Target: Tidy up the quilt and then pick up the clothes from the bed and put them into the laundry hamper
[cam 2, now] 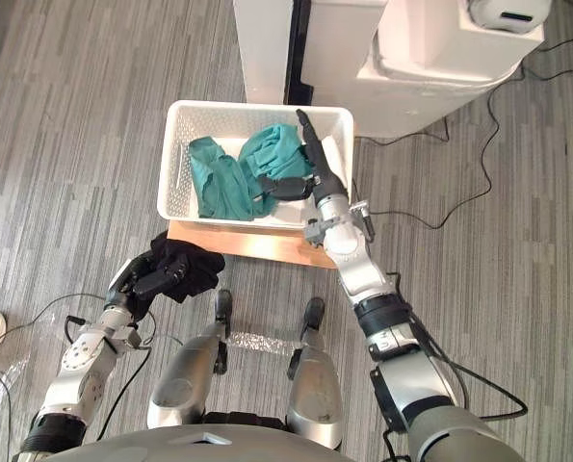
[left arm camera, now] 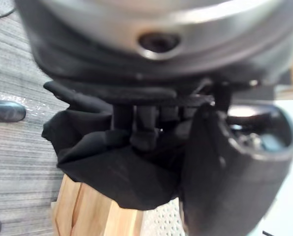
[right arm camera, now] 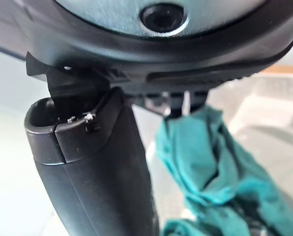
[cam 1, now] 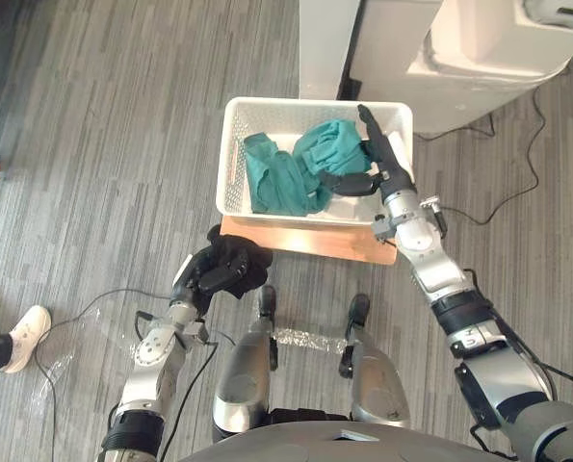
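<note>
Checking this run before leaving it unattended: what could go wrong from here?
The left hand grips the black garment short of the hamper, over the floor; released here, it would likely land outside. The right hand lies open over the teal clothes inside and might drag them out on withdrawing.

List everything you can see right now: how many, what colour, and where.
Laundry hamper: one, white, on the wooden cabinet.
Wooden cabinet: one, light brown, on the floor under the hamper.
Teal clothes: one heap, inside the hamper.
Black garment: one, in the left hand, short of the hamper.
White unit: one, behind the hamper.
Person's shoes: two, white, floor at far left.
Left hand: dark, shut on the black garment.
Right hand: dark, open, over the teal clothes.
</note>
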Robot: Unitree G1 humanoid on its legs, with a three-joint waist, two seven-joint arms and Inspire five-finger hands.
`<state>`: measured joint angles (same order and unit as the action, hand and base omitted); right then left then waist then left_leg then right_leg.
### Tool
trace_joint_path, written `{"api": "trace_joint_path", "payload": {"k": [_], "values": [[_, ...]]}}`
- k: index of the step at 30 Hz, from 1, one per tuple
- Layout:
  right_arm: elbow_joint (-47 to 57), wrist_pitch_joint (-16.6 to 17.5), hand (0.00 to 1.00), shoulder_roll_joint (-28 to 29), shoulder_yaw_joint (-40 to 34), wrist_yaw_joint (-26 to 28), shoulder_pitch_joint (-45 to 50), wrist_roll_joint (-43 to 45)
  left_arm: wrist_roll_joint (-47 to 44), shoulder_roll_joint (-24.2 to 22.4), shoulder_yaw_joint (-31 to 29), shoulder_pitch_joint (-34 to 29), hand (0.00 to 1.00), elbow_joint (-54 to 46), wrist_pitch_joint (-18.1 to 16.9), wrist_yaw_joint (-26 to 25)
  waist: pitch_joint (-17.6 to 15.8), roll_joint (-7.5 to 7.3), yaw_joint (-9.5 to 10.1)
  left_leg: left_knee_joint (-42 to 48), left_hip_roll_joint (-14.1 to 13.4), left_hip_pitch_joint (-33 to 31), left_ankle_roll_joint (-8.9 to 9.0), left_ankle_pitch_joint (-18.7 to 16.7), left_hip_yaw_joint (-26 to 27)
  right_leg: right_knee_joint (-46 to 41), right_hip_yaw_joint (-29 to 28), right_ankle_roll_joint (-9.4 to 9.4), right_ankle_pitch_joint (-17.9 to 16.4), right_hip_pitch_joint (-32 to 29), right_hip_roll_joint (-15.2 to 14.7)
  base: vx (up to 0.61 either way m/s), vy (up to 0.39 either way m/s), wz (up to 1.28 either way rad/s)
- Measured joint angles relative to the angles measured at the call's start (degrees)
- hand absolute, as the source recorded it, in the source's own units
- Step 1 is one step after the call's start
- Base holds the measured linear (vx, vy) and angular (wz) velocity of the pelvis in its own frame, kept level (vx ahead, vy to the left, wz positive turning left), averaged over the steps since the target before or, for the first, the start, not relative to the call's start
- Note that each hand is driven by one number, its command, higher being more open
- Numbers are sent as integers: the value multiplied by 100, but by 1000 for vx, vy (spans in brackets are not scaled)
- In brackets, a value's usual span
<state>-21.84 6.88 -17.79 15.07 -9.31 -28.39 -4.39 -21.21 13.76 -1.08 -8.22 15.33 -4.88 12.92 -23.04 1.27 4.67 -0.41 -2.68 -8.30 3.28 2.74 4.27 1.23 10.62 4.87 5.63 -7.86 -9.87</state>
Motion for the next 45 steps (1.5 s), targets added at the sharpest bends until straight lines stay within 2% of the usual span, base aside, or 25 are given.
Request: {"api": "trace_joint_path", "payload": {"k": [1, 3, 6, 8, 10, 12, 14, 16, 18, 19, 21, 23, 25, 27, 31, 34, 37, 41, 43, 45], "values": [[25, -37, 100, 77, 91, 32, 193, -145, 130, -58, 4, -256, 0, 1, 70, -19, 208, -2, -3, -145, -84, 136, 73, 65, 18, 10, 4, 20, -21, 70, 81, 47, -133, -7], [44, -56, 100, 75, 128, 85, 451, -214, 152, -134, 9, -502, 0, 47, 178, -26, 411, -19, 1, -301, -157, 355, 105, 82, 32, 16, 12, 38, -82, 225, 153, 61, -119, -7], [609, -125, 100, 5, 122, 149, 1152, -201, 156, -236, -3, -861, 0, 394, 257, -131, 964, -129, 17, -437, -251, 559, 194, 79, 94, 20, 16, 36, -149, 324, 240, 77, -72, -11], [1001, -121, 100, -4, 89, 151, 1395, -189, 155, -251, -130, -918, 0, 695, 257, -327, 1105, -227, -28, -437, -278, 692, 214, 51, 164, 29, -2, 33, -152, 416, 264, 39, -38, -16], [1537, -112, 100, -3, -119, 150, 1743, -76, 126, -265, -569, -998, 0, 932, 244, -585, 1359, -393, -57, -460, -296, 723, 205, -34, 242, 116, -99, 23, -160, 465, 289, -13, -12, -16], [1921, -107, 100, -5, -348, 149, 1947, 86, 98, -264, -1034, -1075, 0, 933, 219, -740, 1468, -462, -81, -461, -303, 837, 189, -92, 342, 135, -178, 15, -166, 523, 300, -5, -8, -22], [2299, -83, 100, -9, -672, 136, 2179, 145, 78, -263, -1539, -1197, 0, 869, 139, -825, 1621, -454, -169, -462, -297, 894, 206, -118, 373, 145, -171, 16, -168, 584, 293, 8, -5, -10], [2706, -41, 100, -37, -1276, 78, 2531, 150, -186, -256, -2283, -1240, 0, 453, 121, -880, 1857, -449, -197, -460, -295, 907, 238, -117, 398, 171, -175, 17, -166, 601, 292, 15, -4, -1], [2775, -35, 100, -49, -1694, 18, 2656, 210, -410, -249, -2683, -1239, 0, -34, 118, -884, 1964, -433, -207, -443, -298, 948, 244, -117, 420, 170, -187, 17, -164, 628, 294, 22, -11, -7], [2775, -37, 100, -47, -2102, -15, 2793, 316, -592, -224, -2952, -1240, 0, -620, 118, -879, 2022, -396, -207, -443, -298, 1058, 259, -128, 466, 169, -234, 17, -164, 707, 294, 11, -5, -16], [2775, -39, 100, -46, -2454, -22, 3009, 342, -641, -181, -3135, -1240, 0, -1226, 117, -872, 2162, -346, -223, -448, -295, 1084, 267, -161, 518, 170, -289, 17, -164, 712, 293, -4, 6, -15], [2775, -48, 100, -21, -2828, 42, 3379, 600, -813, -133, -3315, -1235, 0, -2252, 99, -874, 2331, -264, -347, -461, -297, 1135, 265, -200, 603, 168, -362, 18, -163, 723, 294, -8, 7, -17], [2775, -81, 100, 54, -3003, 177, 3658, 725, -833, -81, -3291, -1169, 0, -2877, 8, -871, 2356, -189, -389, -462, -307, 1290, 292, -264, 726, 170, -491, 20, -162, 808, 301, -18, 17, -31], [2776, -166, 100, 194, -3040, 391, 3893, 819, -832, 21, -3190, -1038, 0, -3357, -195, -876, 2429, -111, -514, -462, -356, 1380, 272, -326, 824, 164, -586, 20, -162, 839, 305, -29, 13, -30], [2776, -366, 100, 715, -2668, 778, 4584, 991, -738, 329, -2140, -158, 0, -3722, -1006, -1014, 2514, -3, -662, -462, -444, 1535, 286, -349, 1185, 97, -797, 11, -168, 814, 405, -39, -3, -29], [2747, -387, 100, 1140, -2357, 1044, 5226, 1031, -612, 350, -1773, 68, 0, -3895, -1417, -878, 2508, 74, -877, -390, -531, 1576, 330, -382, 1503, 86, -930, 7, -171, 784, 445, -14, 1, -24], [2129, -219, 100, 1395, -2456, 1056, 5585, 1030, -497, 352, -1665, 209, 0, -3905, -1786, -728, 2498, 80, -954, -368, -606, 1707, 348, -409, 1750, 77, -1116, -14, -184, 784, 548, 16, -18, -33], [1526, 92, 100, 1536, -2564, 1145, 5709, 1032, -220, 363, -1178, 842, 0, -3891, -1710, -1109, 2489, 77, -1007, -341, -624, 1786, 416, -449, 1923, 54, -1272, -26, -191, 768, 614, 18, 2, -26], [1505, 460, 100, 1555, -2448, 1234, 5714, 1020, -43, 411, -880, 1337, 0, -3884, -1519, -1315, 2474, 114, -1151, -263, -665, 1784, 444, -507, 2019, 27, -1368, -27, -191, 730, 628, 19, 3, -22], [1505, 678, 100, 1555, -2360, 1271, 5683, 957, 46, 451, -710, 1616, 0, -3883, -1441, -1381, 2473, 130, -1211, -260, -668, 1783, 450, -511, 2101, 0, -1457, -27, -191, 664, 651, 26, 2, -24]]}}
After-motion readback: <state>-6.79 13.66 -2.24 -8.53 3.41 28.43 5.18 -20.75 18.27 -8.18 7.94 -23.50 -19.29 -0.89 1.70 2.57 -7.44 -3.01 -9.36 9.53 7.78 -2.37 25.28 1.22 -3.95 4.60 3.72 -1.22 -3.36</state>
